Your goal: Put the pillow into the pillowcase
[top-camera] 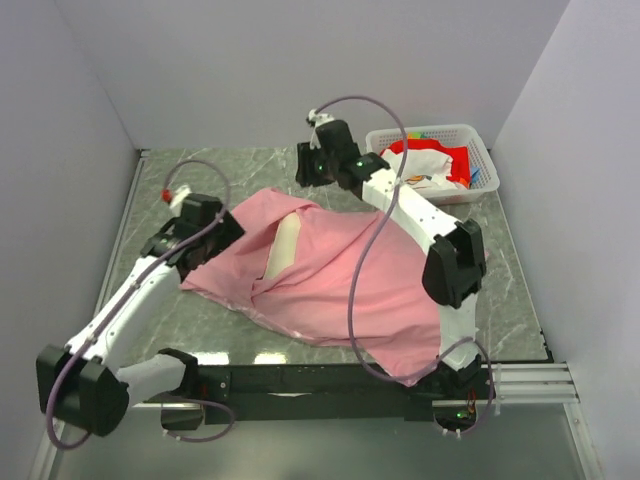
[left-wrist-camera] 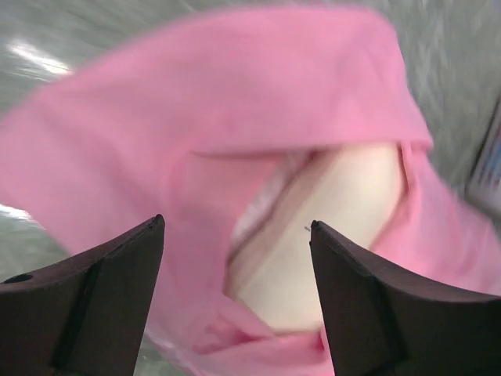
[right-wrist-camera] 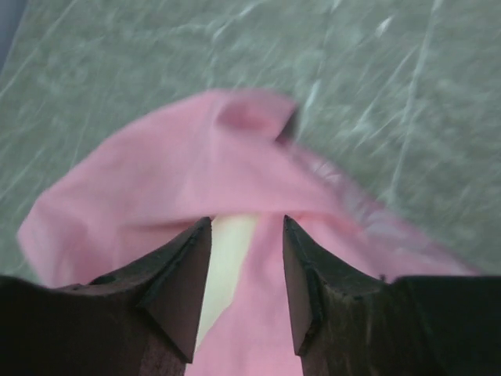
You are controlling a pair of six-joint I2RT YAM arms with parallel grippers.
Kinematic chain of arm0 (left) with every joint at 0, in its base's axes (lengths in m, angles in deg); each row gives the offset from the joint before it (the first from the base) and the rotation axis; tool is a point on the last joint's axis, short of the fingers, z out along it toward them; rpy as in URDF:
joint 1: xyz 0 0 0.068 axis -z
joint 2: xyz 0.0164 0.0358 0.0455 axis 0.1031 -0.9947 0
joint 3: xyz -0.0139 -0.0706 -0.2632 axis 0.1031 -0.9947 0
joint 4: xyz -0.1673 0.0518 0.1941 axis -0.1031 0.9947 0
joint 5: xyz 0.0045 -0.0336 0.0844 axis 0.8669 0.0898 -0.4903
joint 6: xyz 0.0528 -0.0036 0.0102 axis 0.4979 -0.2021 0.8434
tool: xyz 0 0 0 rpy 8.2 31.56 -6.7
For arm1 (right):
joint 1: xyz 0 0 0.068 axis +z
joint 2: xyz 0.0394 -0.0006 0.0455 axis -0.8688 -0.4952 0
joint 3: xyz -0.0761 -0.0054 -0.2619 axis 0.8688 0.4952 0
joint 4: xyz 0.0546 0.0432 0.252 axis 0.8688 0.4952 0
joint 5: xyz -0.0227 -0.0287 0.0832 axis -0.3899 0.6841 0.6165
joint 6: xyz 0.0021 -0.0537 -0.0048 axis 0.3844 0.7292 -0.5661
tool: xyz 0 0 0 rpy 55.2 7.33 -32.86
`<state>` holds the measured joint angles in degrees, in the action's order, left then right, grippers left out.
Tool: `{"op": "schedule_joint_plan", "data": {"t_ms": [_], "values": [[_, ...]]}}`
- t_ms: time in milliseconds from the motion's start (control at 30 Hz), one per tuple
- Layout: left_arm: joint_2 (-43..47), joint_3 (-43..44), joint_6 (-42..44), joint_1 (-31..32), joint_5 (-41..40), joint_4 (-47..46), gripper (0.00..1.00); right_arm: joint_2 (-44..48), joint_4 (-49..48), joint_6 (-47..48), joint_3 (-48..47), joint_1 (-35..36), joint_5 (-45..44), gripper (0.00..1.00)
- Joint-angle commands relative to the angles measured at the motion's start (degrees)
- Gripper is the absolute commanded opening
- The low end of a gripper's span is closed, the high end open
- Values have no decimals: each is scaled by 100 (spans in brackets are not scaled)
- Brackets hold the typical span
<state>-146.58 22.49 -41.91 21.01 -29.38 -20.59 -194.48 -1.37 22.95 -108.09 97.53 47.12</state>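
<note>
The left gripper and right gripper are hovering, jaws apart and empty, over the thin, limp pillowcase lying mid-way across the table, its far-left mouth hem likely offering the best hold around the soft, light pillow showing inside.

lab robot cell w/ plain walls, marble table.

No legible text, label, brand or number in any view.
</note>
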Motion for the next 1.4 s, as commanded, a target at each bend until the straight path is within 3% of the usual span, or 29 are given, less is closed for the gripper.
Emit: {"op": "schedule_joint_plan", "data": {"t_ms": [0,200,333,500,700,800,933,1033,1167,1267,1367], "values": [[-589,247,351,643,79,-303,80,-962,648,583,-1184,-495,217,48],[-906,-437,219,959,482,-505,79,-1719,1106,1075,-1827,-724,876,49],[-800,-825,0,1241,878,-971,79,-1684,835,1128,-1266,-715,1280,52],[-967,-1027,-220,1619,791,-1006,79,-1552,501,1015,-676,-715,1545,54],[-1108,-1063,-396,1672,396,-726,52,-1666,439,882,-790,-663,1791,55],[-906,-1054,-475,1672,97,-446,24,-1579,229,838,-641,-627,1835,55],[-520,-1054,-554,1672,-18,-198,2,-1613,122,794,-569,-610,1923,56],[-335,-1045,-563,1672,-44,-32,1,-1806,263,803,-824,-575,1923,50],[-63,-1010,-633,1672,-175,258,1,-1877,280,689,-1027,-583,1608,20],[254,-993,-660,1672,-228,364,1,-1825,219,505,-1185,-645,1195,5],[587,-905,-765,1672,-369,583,1,-1684,35,259,-1247,-750,940,0]]}}
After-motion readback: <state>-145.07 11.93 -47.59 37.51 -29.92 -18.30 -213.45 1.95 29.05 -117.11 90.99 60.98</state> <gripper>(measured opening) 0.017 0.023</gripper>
